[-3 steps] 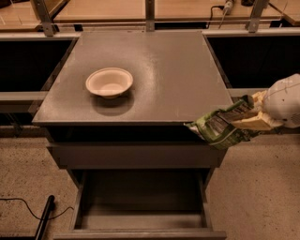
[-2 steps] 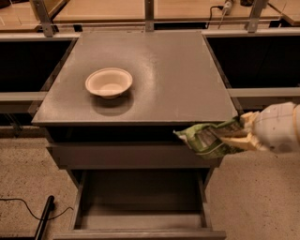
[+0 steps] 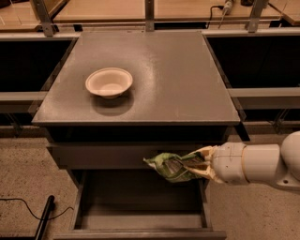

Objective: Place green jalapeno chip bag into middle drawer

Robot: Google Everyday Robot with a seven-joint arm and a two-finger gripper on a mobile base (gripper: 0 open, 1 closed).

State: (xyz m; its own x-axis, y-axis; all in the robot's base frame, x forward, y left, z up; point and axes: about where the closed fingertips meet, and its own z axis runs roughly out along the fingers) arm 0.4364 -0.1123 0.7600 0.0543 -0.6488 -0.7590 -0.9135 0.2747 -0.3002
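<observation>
Grey bench: flat matt top [image 3: 187, 84] of a drawer cabinet, seen from above and in front, with a faint sheen across its middle.
Room: speckled beige floor [image 3: 23, 178] around the cabinet; light wooden tables [image 3: 103, 9] on metal legs [image 3: 149, 14] run along the back, with dark gaps to either side.
Bowl: cream-white round bowl [image 3: 108, 82] sits upright on the left half of the bench, well apart from the rest.
Upper drawer: flat grey front panel [image 3: 98, 154], closed, just under the top.
Middle drawer: wide shallow grey-brown tray [image 3: 140, 233], pulled out toward the camera.
Chip bag: crinkled green jalapeno chip bag [image 3: 169, 166] hangs in the air over the middle drawer's rear right part, in front of the closed panel.
Pincer: pincer [image 3: 199, 164] clenched on the bag's right end, at the tip of a white rounded arm [image 3: 262, 164] reaching in from the right edge.
Other things: thin black cable [image 3: 18, 208] and a dark bar [image 3: 44, 218] lie on the floor at lower left, beside the drawer.
</observation>
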